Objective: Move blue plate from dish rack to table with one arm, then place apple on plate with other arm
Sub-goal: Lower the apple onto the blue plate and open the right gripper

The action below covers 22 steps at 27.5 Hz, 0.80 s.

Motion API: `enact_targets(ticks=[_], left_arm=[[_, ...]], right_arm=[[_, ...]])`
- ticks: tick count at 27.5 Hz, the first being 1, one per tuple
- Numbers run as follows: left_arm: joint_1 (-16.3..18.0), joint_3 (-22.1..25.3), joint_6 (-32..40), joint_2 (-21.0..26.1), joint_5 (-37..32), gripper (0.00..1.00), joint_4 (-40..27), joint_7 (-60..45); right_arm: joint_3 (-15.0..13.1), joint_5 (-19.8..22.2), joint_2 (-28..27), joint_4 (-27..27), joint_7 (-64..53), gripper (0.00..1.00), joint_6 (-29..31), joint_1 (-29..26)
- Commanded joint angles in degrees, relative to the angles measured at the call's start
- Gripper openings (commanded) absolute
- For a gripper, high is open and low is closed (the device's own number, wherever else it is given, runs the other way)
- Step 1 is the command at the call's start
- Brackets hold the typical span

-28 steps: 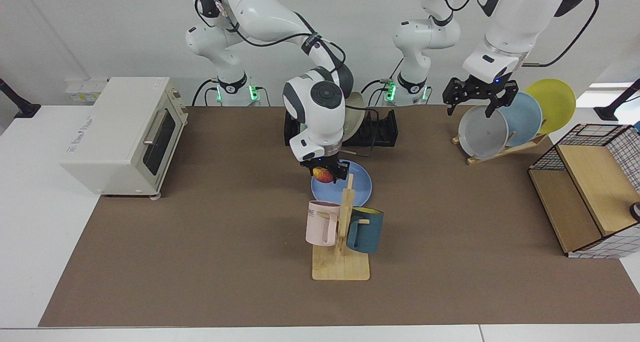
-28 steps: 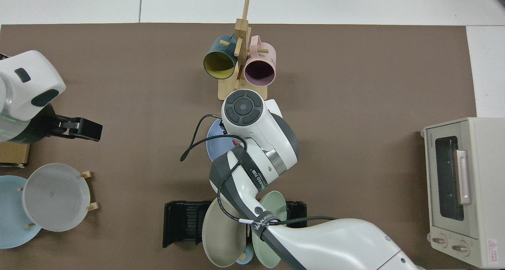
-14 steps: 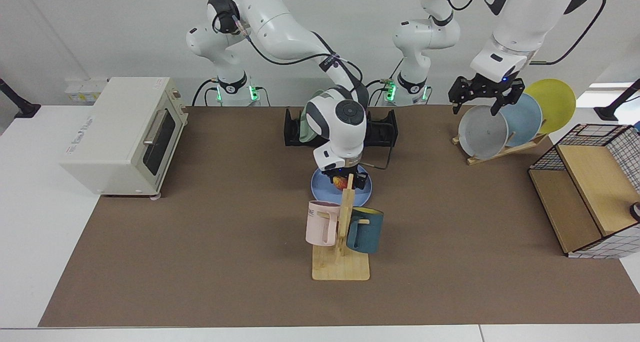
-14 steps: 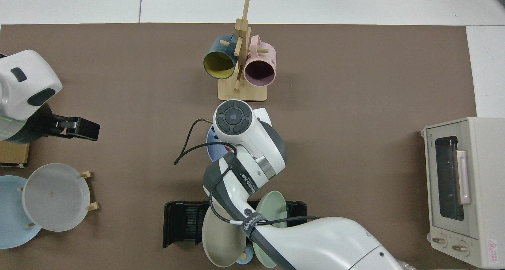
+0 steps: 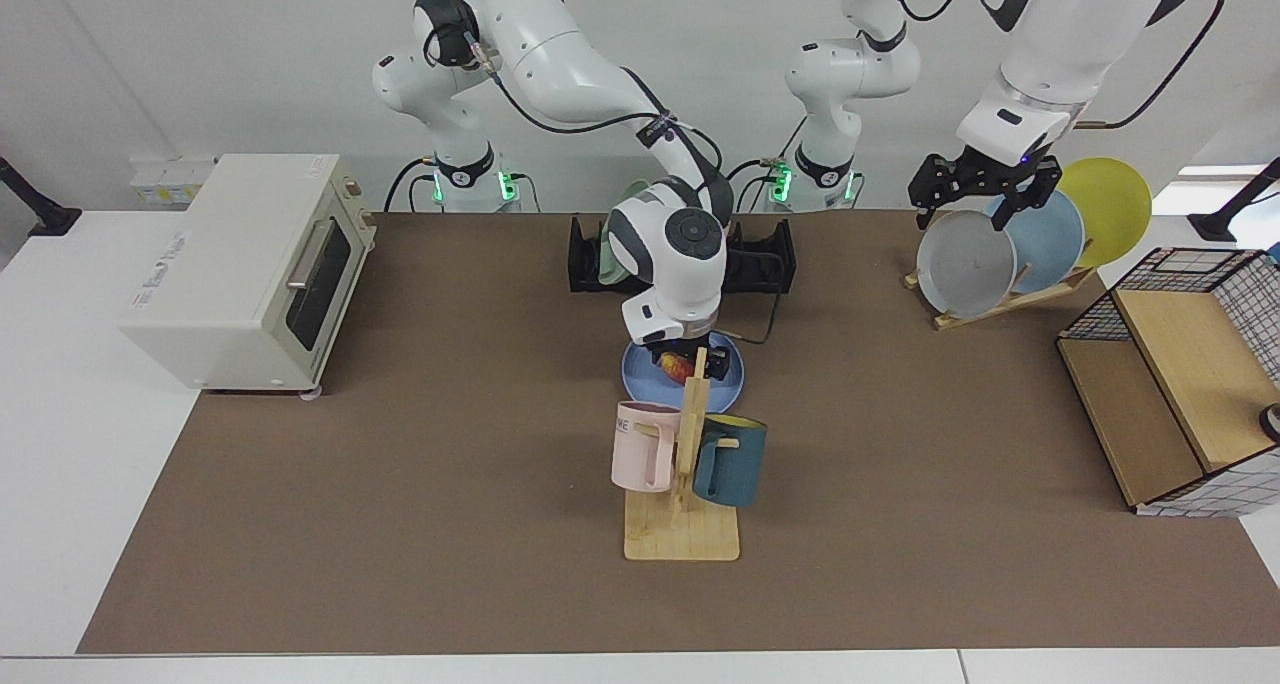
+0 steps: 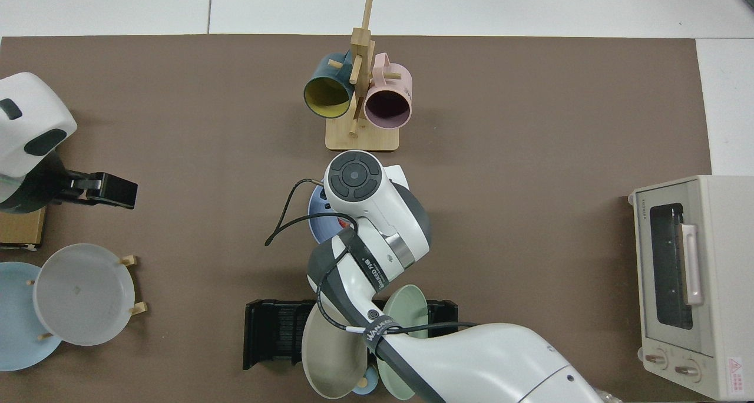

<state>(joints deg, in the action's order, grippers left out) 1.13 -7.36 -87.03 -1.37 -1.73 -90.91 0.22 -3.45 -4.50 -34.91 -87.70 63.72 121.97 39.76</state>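
Brown matte table [image 5: 400, 524] carries periwinkle-blue round plate [image 5: 640, 374], flat, between black slotted dish rack [image 5: 770, 259] and wooden mug stand [image 5: 690, 444]. Right gripper [image 5: 680, 362] low over plate, jaws opening around small red-yellow apple [image 5: 676, 368]; cannot tell whether apple touches plate. Left gripper [image 5: 985, 192] waits above grey plate [image 5: 962, 264] in slanted wooden rack [image 5: 1010, 299], jaws apart, holding nothing.

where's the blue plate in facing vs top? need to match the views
Facing view: the blue plate lies flat on the table, centre, between the dish rack and the mug stand, partly behind the stand's post.
Top view: only the blue plate's rim sliver shows, centre, under the right arm's wrist.
Shared landmark: the mug stand, next to the plate in both.
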Motion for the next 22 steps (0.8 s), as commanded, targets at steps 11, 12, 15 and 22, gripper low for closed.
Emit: enact_targets(ticks=[11,12,15,22], left_arm=[[0.2,-0.1,1.3,0.1,-0.7,1.00,1.1,0.0],[0.2,-0.1,1.3,0.1,-0.7,1.00,1.1,0.0],[0.2,-0.1,1.3,0.1,-0.7,1.00,1.1,0.0],[0.2,-0.1,1.3,0.1,-0.7,1.00,1.1,0.0]], right_arm=[[0.0,-1.3,12.6,-0.6,-1.4,1.00,-4.8,-4.9],[-0.1,-1.4,13.4,-0.8,-3.7,1.00,-5.3,-5.4],[-0.2,-1.3,15.0,-1.2,-12.9,1.00,-7.2,-7.2],[-0.6,1.6,18.8,-4.6,-29.6,1.00,-8.1,-12.9]])
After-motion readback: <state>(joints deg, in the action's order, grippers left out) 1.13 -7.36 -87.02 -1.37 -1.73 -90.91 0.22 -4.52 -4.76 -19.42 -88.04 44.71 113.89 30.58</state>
